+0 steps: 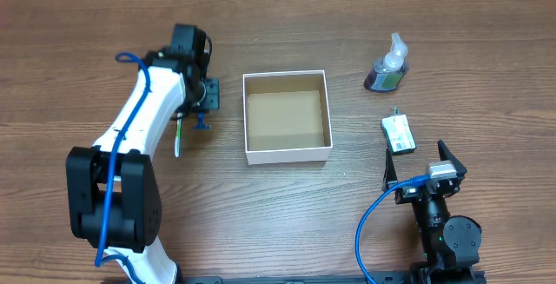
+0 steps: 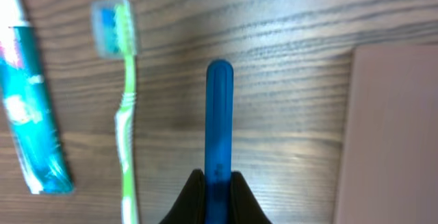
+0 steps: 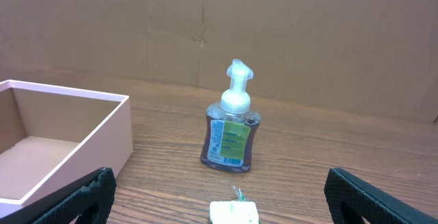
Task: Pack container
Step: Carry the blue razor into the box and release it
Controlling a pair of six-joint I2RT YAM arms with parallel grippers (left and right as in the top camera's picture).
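Observation:
The container, a square white box with a brown floor, sits mid-table with nothing in it; its wall shows in the left wrist view and the right wrist view. My left gripper is to its left, shut on a blue stick-shaped object held above the wood. A green toothbrush and a teal toothpaste tube lie left of it. My right gripper is open and empty, just in front of a small white-and-green packet.
A pump soap bottle with purple liquid stands at the back right, also in the right wrist view. The packet's top edge shows in the right wrist view. A cardboard wall backs the table.

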